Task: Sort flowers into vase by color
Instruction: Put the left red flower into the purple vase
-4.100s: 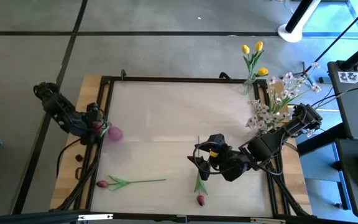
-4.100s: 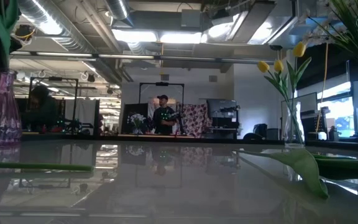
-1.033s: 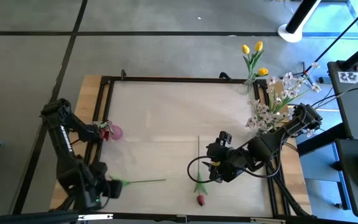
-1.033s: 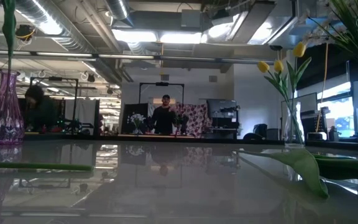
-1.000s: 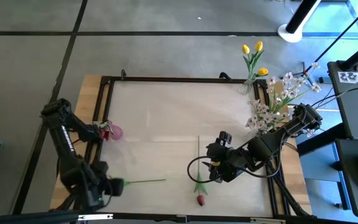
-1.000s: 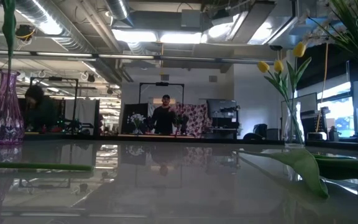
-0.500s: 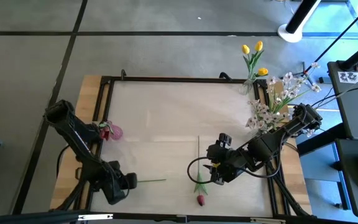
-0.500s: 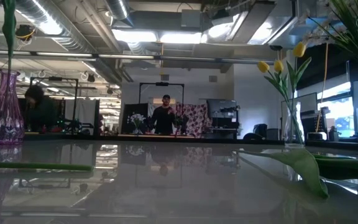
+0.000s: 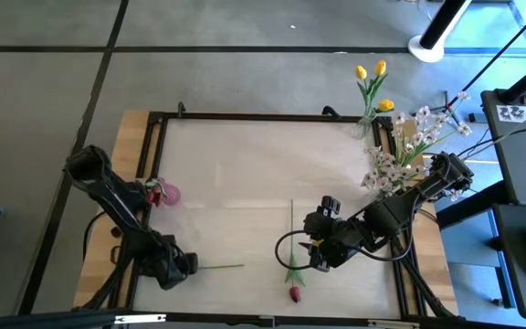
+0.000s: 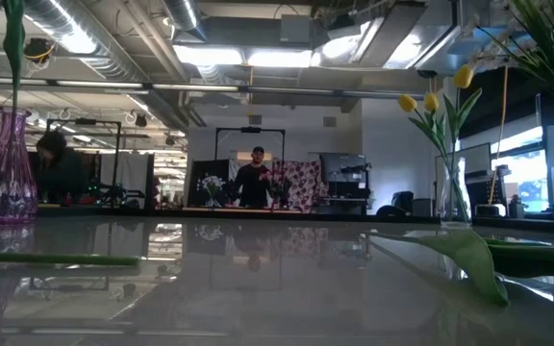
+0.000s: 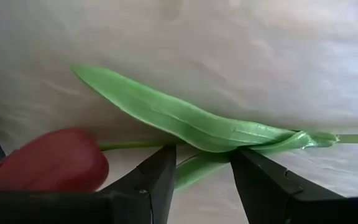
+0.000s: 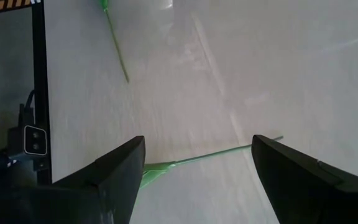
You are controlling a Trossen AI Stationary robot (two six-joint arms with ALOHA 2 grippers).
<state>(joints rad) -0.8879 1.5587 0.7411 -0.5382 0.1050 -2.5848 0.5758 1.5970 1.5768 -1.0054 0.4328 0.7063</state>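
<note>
Down at about 7 o'clock on the table (image 9: pixel 245 164), the left gripper (image 9: pixel 177 267) sits low over a dark red tulip (image 11: pixel 45 160) that lies flat. In the left wrist view its two dark fingers (image 11: pixel 151 180) stand apart, side by side along the green stem. They are spread and not squeezing the flower. The stem (image 9: pixel 219 267) runs out across the table toward 3 o'clock from the gripper.

Near 5 o'clock, the right gripper (image 9: pixel 317 249) hangs over the table with its fingers (image 12: pixel 120 171) wide apart and nothing between them. A second dark red tulip (image 9: pixel 294 293) lies just beside it, at about 6 o'clock, with its green leaf (image 9: pixel 294 271) close to the gripper.

At 9 o'clock, a purple glass vase (image 10: pixel 3 173) stands on the table edge with a red flower (image 9: pixel 154 192) in it. At about 1 o'clock, a clear vase (image 10: pixel 452 197) holds yellow tulips (image 9: pixel 373 78). Near 2 o'clock, white blossoms (image 9: pixel 405 142) stand in a bunch.

Far behind the table, a person (image 10: pixel 256 183) stands in the room.
</note>
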